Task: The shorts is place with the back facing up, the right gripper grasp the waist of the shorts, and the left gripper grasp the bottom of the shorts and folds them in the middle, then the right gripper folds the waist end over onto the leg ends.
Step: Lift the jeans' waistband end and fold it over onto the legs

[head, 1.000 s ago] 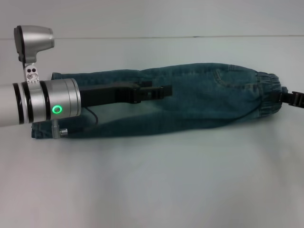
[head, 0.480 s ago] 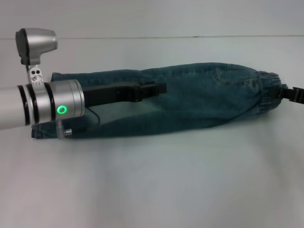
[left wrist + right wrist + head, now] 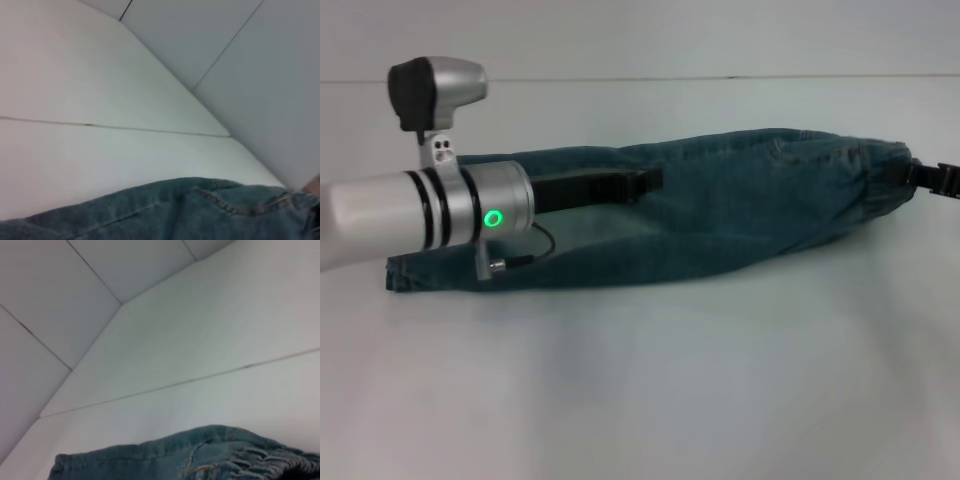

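Pinching the shorts (image 3: 720, 215) waist, right tool (image 3: 925, 178); left tool (image 3: 645, 183) still closing.

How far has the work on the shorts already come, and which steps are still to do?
The shorts already lie folded lengthwise into a narrow strip, so the middle fold looks done. The left gripper is over the strip's middle, while the right gripper is at the waist end on the robot's right. The waist end is not yet laid over the leg ends, so that last fold remains.
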Available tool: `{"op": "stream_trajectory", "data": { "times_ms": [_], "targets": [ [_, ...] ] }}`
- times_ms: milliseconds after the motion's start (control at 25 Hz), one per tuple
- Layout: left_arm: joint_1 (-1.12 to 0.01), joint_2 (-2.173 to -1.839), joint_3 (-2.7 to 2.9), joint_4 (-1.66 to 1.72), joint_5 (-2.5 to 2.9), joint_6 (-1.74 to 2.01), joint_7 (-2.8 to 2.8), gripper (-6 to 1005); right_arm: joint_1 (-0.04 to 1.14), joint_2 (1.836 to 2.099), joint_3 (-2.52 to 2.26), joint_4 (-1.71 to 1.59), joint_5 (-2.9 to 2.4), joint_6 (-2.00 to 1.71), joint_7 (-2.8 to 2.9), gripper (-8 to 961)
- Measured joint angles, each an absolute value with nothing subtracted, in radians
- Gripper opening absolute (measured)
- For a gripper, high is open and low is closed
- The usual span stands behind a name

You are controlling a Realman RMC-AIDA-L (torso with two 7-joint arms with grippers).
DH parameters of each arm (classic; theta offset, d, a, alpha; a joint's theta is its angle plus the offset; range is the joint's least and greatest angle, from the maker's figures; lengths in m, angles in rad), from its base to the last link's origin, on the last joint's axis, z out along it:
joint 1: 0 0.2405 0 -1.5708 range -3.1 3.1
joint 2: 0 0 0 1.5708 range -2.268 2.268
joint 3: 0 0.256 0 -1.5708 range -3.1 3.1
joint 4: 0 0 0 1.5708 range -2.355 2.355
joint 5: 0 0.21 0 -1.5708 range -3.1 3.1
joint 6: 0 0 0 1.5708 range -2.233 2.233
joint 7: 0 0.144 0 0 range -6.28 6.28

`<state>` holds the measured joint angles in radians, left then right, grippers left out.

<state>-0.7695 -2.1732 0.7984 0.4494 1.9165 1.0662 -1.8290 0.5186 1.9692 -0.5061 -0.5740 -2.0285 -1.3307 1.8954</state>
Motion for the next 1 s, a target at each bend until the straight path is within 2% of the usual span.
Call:
{"op": "stream_trajectory", "data": {
  "times_ms": [160,800,1000],
  "targets": [
    [-0.799,-2.176,0.844,0.43,1.904,1.021,-1.832,17,0.535,1.97,-0.506,-0.594,-2.027,-1.353,1.905,86],
    [-0.874,-2.175,1.02,0.316,1.813,0.829,-1.842,25,0.58,1.97,-0.517,-0.686,-2.003,-1.426,1.948,103],
    [-0.895,-2.175,1.109,0.284,1.754,0.75,-1.842,26,0.591,1.979,-0.532,-0.74,-2.003,-1.441,1.974,108]
  ]
}}
